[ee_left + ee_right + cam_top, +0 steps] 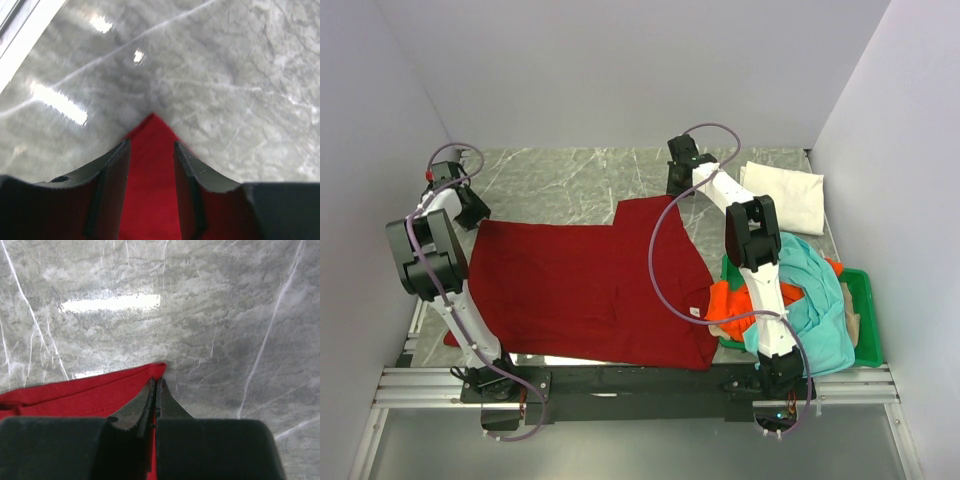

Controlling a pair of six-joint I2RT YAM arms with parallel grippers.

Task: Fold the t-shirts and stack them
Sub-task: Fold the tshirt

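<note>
Right pincer (156,382) clenched on one large dark red cotton t-shirt (590,285); left pincer (151,145) half-open astride its corner.

We find no readable text in any of the three views.
We scan the large dark red cotton t-shirt (590,290) spread on the grey marbled table (560,180) and catch one small white speck (695,312) near its right edge, perhaps a sewn tag, too small for us to read. Both wrist views give us only plain red cloth and bare stone pattern.
</note>
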